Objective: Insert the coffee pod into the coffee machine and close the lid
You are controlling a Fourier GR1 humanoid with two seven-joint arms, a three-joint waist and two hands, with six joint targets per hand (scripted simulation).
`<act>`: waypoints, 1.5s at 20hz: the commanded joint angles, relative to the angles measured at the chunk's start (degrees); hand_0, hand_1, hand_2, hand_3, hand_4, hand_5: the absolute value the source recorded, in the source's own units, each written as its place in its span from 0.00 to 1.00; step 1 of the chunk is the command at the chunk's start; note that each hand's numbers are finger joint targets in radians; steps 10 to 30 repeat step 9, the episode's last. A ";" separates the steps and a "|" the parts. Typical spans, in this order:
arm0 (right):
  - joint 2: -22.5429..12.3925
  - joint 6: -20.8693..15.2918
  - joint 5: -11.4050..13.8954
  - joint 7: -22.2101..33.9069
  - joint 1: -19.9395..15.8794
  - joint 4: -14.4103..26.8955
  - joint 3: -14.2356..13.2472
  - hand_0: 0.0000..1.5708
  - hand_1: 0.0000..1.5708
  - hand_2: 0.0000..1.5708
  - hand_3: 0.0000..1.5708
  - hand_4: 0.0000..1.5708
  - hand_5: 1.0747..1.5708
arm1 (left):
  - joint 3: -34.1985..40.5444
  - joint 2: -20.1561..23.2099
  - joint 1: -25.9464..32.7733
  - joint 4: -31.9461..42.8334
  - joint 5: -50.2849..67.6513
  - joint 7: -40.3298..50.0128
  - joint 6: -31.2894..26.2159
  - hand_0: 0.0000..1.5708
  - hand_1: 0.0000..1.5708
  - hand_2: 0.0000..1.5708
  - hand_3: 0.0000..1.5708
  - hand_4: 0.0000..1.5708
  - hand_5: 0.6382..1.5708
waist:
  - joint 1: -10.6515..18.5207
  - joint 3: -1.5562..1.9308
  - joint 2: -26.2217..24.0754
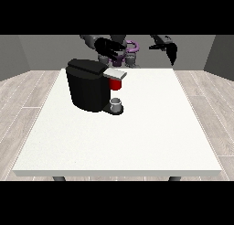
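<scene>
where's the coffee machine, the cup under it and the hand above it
coffee machine (87, 89): front view, on its black body
cup (116, 103): front view, on its grey side
hand at the view's left (109, 47): front view, on its palm

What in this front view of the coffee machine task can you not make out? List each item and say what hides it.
- Coffee pod: none can be told apart, in either hand or on the table.
- Coffee machine: its back and pod slot, hidden by its own body and lid.
- Hand at the view's left: too small and dark against the robot's body.
- Hand at the view's right: whether it holds anything; too small.
</scene>
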 commanded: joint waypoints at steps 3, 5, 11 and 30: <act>3.74 2.59 -4.27 -2.76 5.79 -4.29 3.70 0.00 0.00 0.00 0.00 0.22 1.00 | 0.03 -0.41 2.79 1.36 -0.50 -2.41 0.53 0.00 0.00 0.00 0.00 0.13 1.00 | -2.39 0.01 -4.58; 3.80 0.48 -9.06 -5.08 13.39 -6.67 8.15 0.00 0.00 0.00 0.00 0.17 1.00 | -0.08 -1.05 2.31 2.34 -1.83 -2.92 2.50 0.00 0.00 0.00 0.00 0.11 1.00 | -4.35 0.02 -7.25; 3.86 -0.37 -11.01 -4.55 21.32 -9.03 8.52 0.00 0.00 0.00 0.00 0.10 1.00 | -1.11 -3.45 8.80 2.97 -2.15 -7.14 2.48 0.00 0.00 0.00 0.00 0.12 1.00 | -7.11 0.00 -9.95; 3.86 -0.37 -11.01 -4.55 21.32 -9.03 8.52 0.00 0.00 0.00 0.00 0.10 1.00 | -1.11 -3.45 8.80 2.97 -2.15 -7.14 2.48 0.00 0.00 0.00 0.00 0.12 1.00 | -7.11 0.00 -9.95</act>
